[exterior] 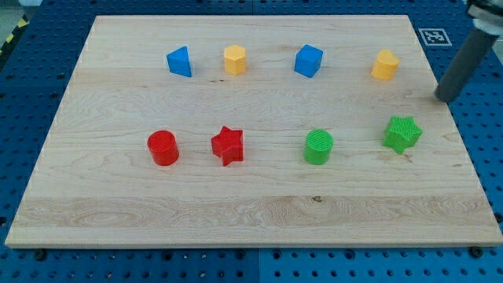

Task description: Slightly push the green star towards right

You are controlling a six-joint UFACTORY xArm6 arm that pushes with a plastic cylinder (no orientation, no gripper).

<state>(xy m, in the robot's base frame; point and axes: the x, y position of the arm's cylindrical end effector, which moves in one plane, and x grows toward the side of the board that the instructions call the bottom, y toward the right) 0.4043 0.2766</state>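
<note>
Eight small blocks sit on the wooden table (259,204), two of each colour. Two are blue: a blue triangular block (180,61) and a blue cube (308,60). Two are yellow: a yellow hexagonal block (235,60) and a yellow block (384,64) whose shape is harder to make out. Two are red: a red cylinder (163,148) and a red star (228,145). Two are green: a green cylinder (318,147) and a green star (402,134). That makes two stars and two cylinders.

Robotics lab bench: wooden board (259,204) on blue perforated table (39,86), fiducial tag (434,36) at corner, hazard tape (11,33) at edge.
</note>
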